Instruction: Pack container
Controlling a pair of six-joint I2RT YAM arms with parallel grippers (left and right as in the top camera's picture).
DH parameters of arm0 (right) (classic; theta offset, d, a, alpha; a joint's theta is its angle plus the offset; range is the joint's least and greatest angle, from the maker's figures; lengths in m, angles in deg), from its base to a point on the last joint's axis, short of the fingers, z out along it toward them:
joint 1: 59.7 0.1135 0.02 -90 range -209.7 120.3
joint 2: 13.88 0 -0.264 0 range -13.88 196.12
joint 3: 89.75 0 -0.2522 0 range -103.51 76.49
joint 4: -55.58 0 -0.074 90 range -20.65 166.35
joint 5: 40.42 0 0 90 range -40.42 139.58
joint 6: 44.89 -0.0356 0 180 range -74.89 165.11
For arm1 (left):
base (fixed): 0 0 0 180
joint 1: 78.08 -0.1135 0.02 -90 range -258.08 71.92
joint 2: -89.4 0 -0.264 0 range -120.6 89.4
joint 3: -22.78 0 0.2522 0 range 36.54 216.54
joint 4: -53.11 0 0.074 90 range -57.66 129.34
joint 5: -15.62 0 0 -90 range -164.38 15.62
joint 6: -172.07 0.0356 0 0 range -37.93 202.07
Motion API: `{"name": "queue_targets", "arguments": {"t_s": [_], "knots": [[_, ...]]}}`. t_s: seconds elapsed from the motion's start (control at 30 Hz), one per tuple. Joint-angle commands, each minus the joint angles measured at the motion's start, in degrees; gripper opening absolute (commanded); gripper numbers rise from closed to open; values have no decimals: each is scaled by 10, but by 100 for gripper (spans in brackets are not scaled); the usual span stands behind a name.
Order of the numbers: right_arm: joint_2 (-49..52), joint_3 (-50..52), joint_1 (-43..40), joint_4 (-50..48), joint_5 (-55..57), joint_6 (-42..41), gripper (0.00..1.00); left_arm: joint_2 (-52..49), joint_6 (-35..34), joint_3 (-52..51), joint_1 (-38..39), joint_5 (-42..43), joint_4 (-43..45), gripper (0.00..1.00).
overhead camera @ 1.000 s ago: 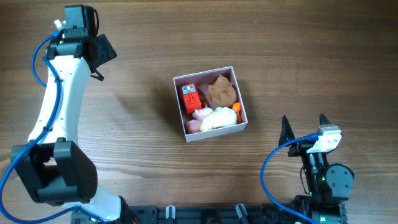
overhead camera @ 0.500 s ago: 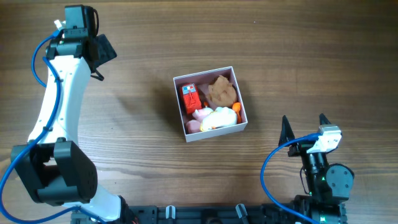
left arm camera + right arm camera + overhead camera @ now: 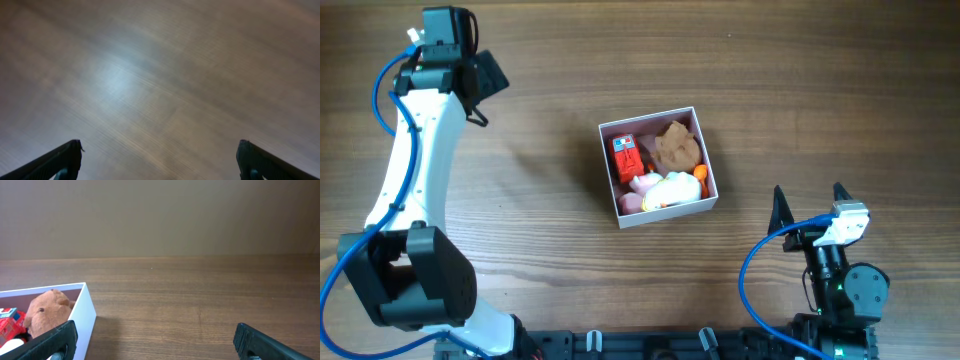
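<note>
The container (image 3: 609,170), a small square white box with a pink inside, sits mid-table. It holds a red toy (image 3: 626,153), a brown plush (image 3: 675,147), a white and pink toy (image 3: 668,190) and a small orange piece (image 3: 701,175). Its corner shows in the right wrist view (image 3: 86,312) with the brown plush (image 3: 45,307). My left gripper (image 3: 478,95) is open and empty over bare wood at the far left; its wrist view (image 3: 159,160) is blurred. My right gripper (image 3: 810,197) is open and empty at the near right, right of the box.
Wooden table (image 3: 820,90) all round the box. The right arm's base and blue cable (image 3: 760,262) sit at the near right edge. The left arm (image 3: 415,170) runs along the left side.
The left gripper has shifted slightly at the far left; its wrist view is motion-blurred. The box, toys and right arm have not moved.
</note>
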Motion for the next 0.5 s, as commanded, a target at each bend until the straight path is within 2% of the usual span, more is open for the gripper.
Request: {"name": "queue_targets", "arguments": {"t_s": [0.0, 0.1, 0.2, 0.27, 0.47], "knots": [[-4, 3, 3, -3, -9, 5, 100, 24, 5, -4, 8, 24, 31, 100], [-4, 3, 3, -3, -9, 5, 100, 111, 5, -4, 43, 24, 61, 100], [-4, 3, 3, -3, -9, 5, 100, 220, 7, -4, 89, 21, 54, 100], [-4, 3, 3, -3, -9, 5, 100, 309, 7, -4, 116, 17, 13, 100], [-4, 3, 3, -3, -9, 5, 99, 497, 7, -7, 110, 17, -89, 100]]}}
